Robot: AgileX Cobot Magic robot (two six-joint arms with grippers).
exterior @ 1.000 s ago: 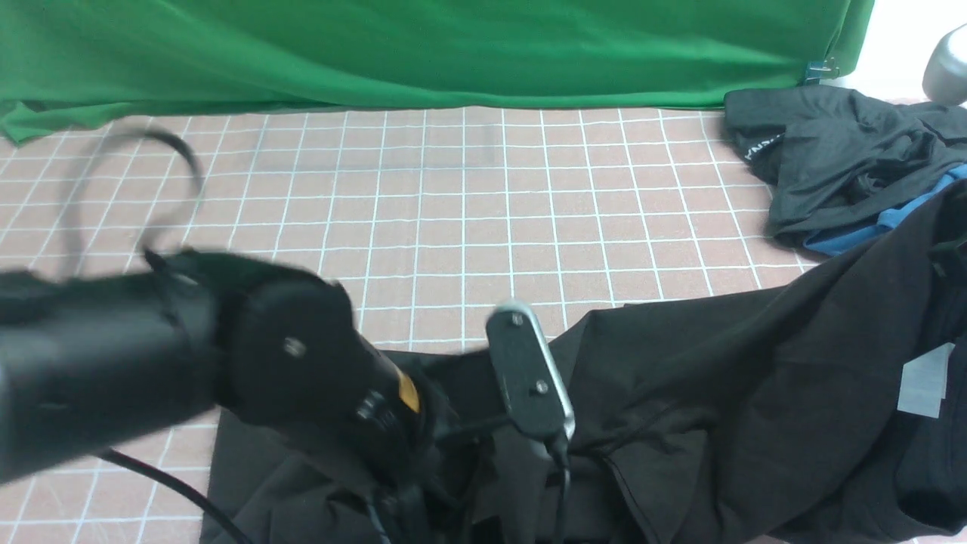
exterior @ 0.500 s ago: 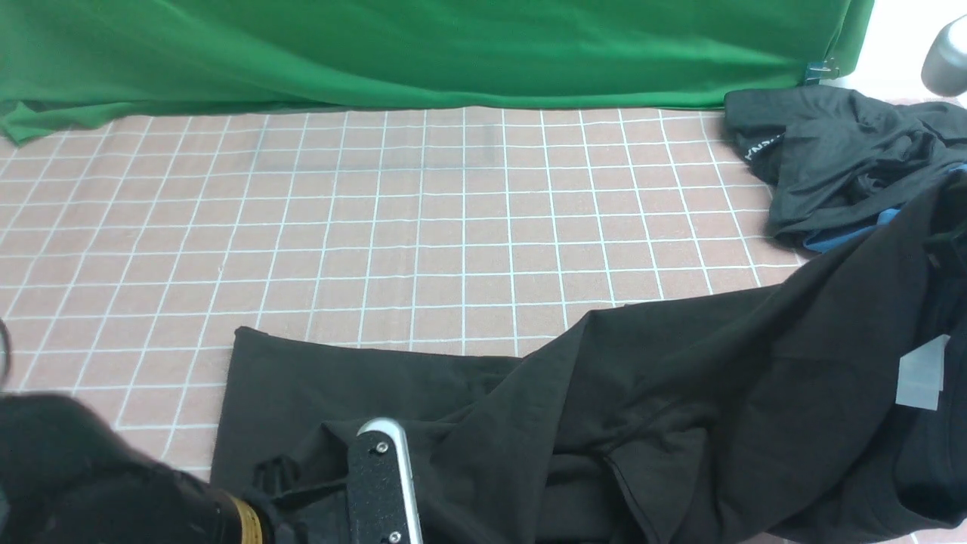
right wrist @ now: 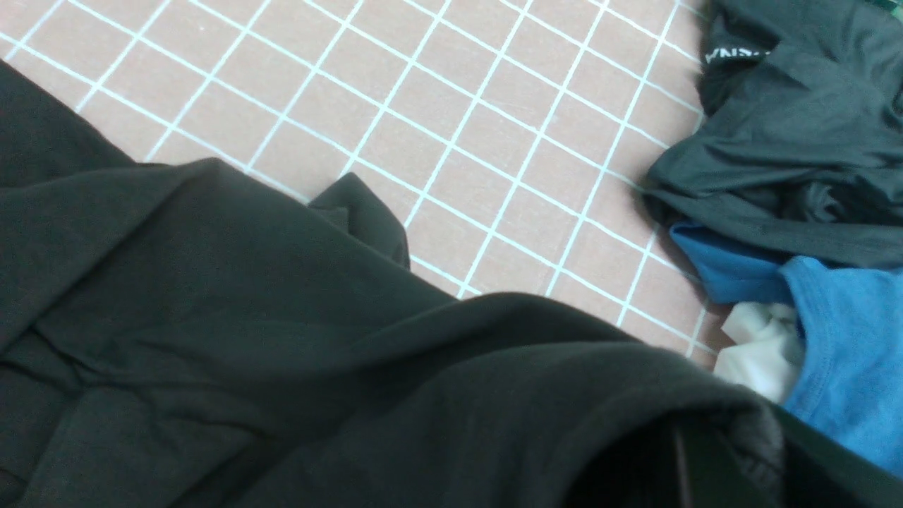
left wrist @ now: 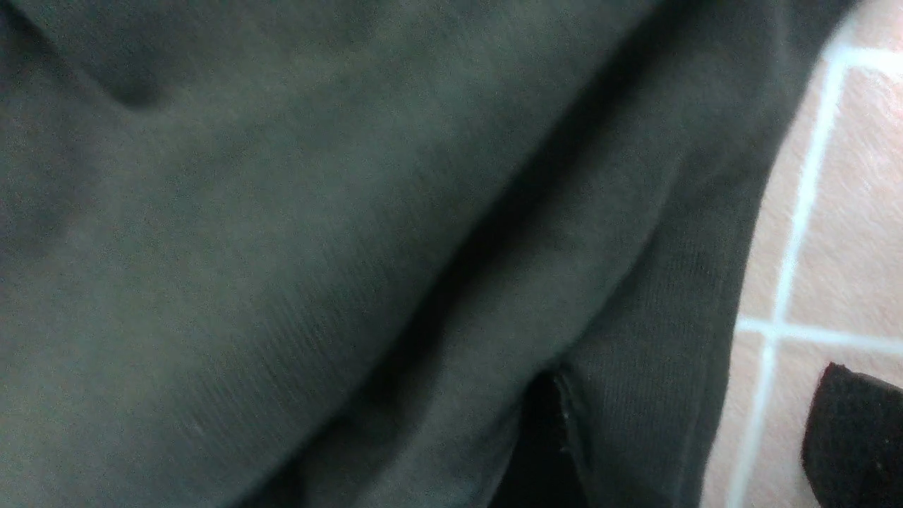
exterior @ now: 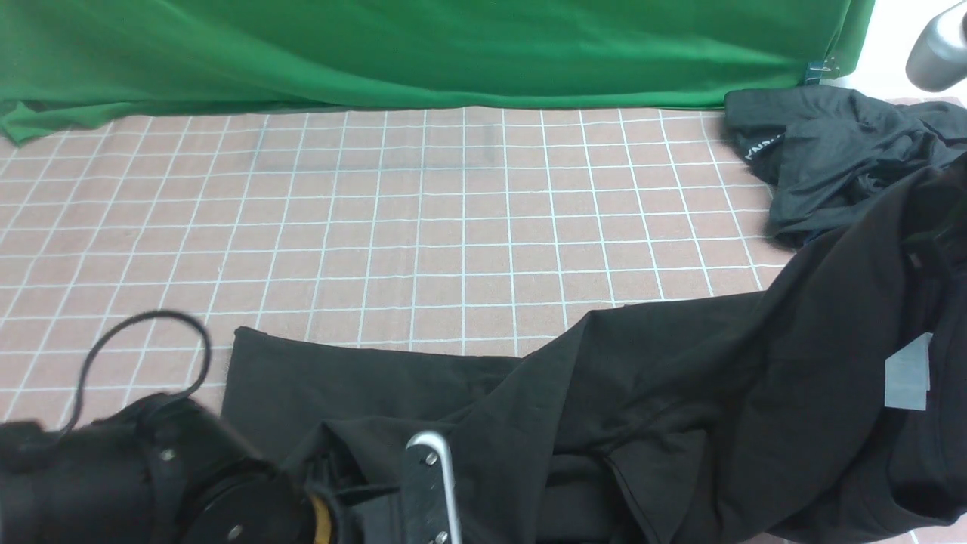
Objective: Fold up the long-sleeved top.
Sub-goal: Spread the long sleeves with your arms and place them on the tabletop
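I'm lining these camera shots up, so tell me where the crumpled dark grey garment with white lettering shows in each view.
Front view: dark grey garment at far right, by the green backdrop's edge, beyond the black top.
Left wrist view: not in it; the black top nearly fills the picture.
Right wrist view: against the blue shirt, beyond the black top's edge.
Shared landmark: the pink gridded mat, in all three.
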